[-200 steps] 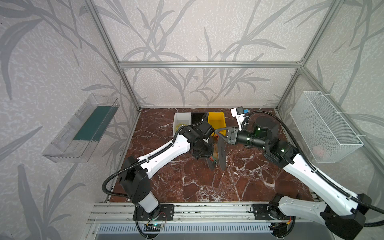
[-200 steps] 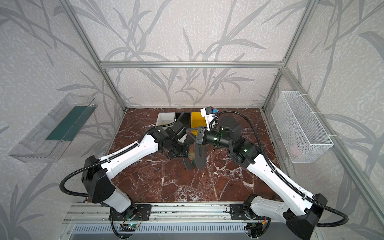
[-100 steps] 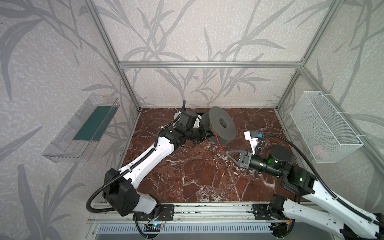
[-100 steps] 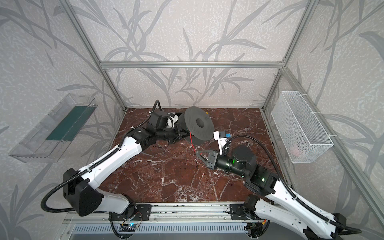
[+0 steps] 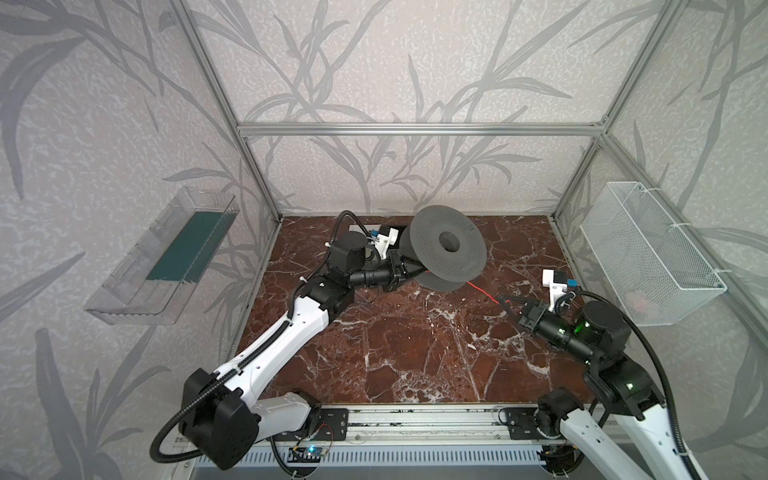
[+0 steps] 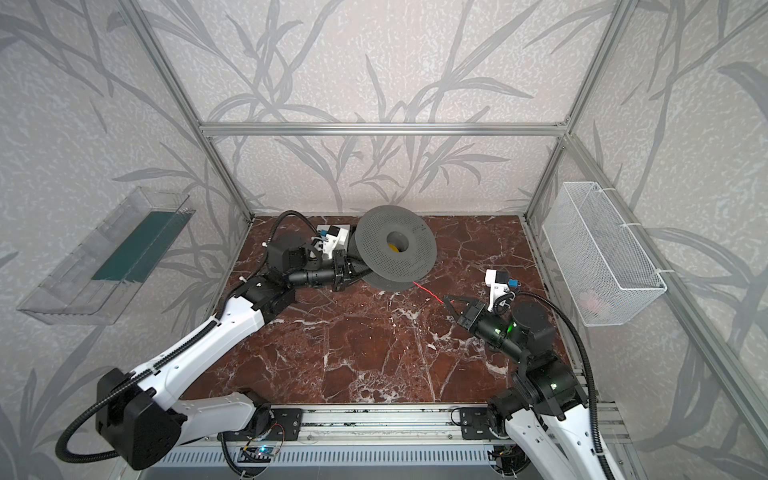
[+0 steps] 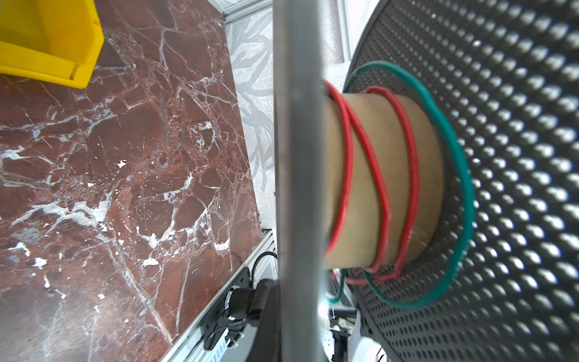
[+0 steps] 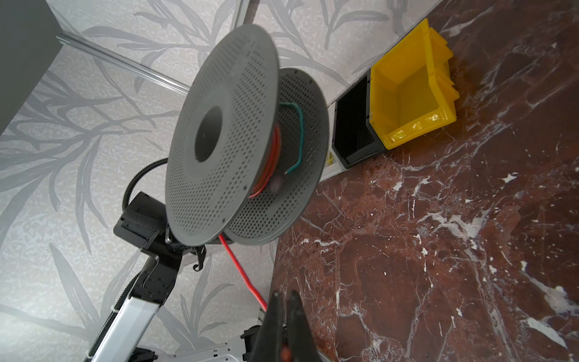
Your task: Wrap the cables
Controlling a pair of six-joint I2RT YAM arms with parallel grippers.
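— Between the left gripper's [image 5: 409, 271] fingers, what sits?
— The rim of one flange of the grey perforated spool [image 5: 469, 266]. The jaws are pinched almost together on it, and the spool hangs tilted, clear of the marble table [image 5: 415, 353].
— And the right gripper [image 5: 505, 298]?
— Narrow too, nipped on the red cable [image 5: 478, 287]. From its fingertips the cable runs in a nearly straight line to the underside of the spool.
— Where is the rest of that cable?
— Just past the left gripper's fingers, round the tan hub [image 7: 363, 203] between the flanges. There are about three turns, spaced apart rather than packed.
— Any other cable?
— A green cable [image 7: 463, 175], one slack loop round the same hub, resting against the flange farther from the left gripper. Its end pokes free between the flanges.
— How do the grippers stand to each other?
— Well apart. The spool is at the left one, and only the red line bridges the gap.
— Beyond the spool, seen from the right gripper?
— A yellow bin [image 8: 410, 84] and a black bin [image 8: 354, 131], side by side on the table.
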